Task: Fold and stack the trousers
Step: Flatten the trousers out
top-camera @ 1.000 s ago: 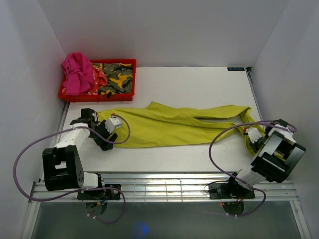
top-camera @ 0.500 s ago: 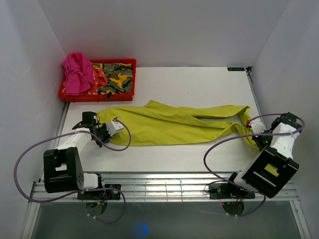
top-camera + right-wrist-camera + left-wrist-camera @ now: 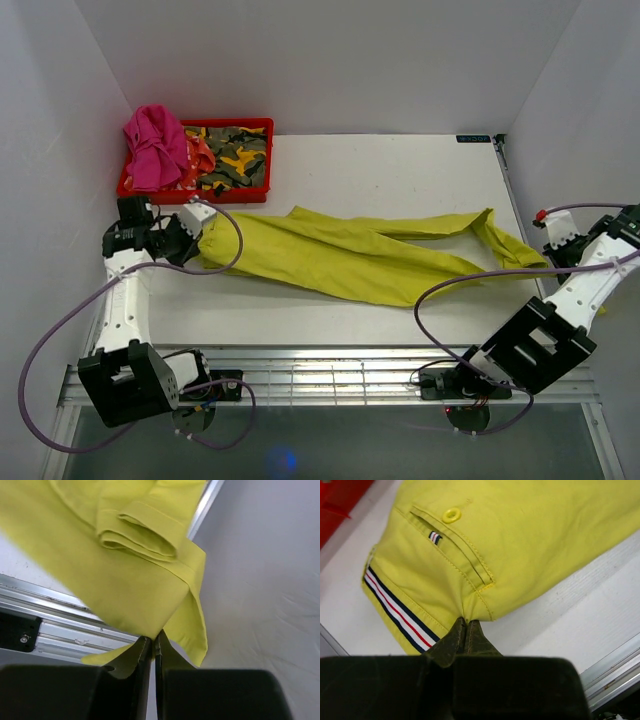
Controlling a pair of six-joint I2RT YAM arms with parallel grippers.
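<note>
Clamped shut, my left end effector (image 3: 466,626) grips the waist end of the trousers (image 3: 350,255). Its tips meet on the cloth just below the back pocket (image 3: 465,562), beside the striped waistband (image 3: 395,607). My right end effector (image 3: 154,640) is closed the same way on the leg end, pinching a layer of cloth near the cuffs (image 3: 145,535).

The trousers run lengthwise across the middle of the surface (image 3: 400,170), waist at the left edge, legs reaching the right edge. The two legs lie partly over each other. I judge that I hold opposite ends so the cloth draws out long and flat, since wrinkles would spoil a fold. No fold is made yet.

At the right, the held cloth hangs over the surface's metal edge, close to the wall. Near the waist end, in the far left corner, a red tray (image 3: 190,197) holds a pink cloth (image 3: 155,145) and a camouflage cloth (image 3: 238,155).
</note>
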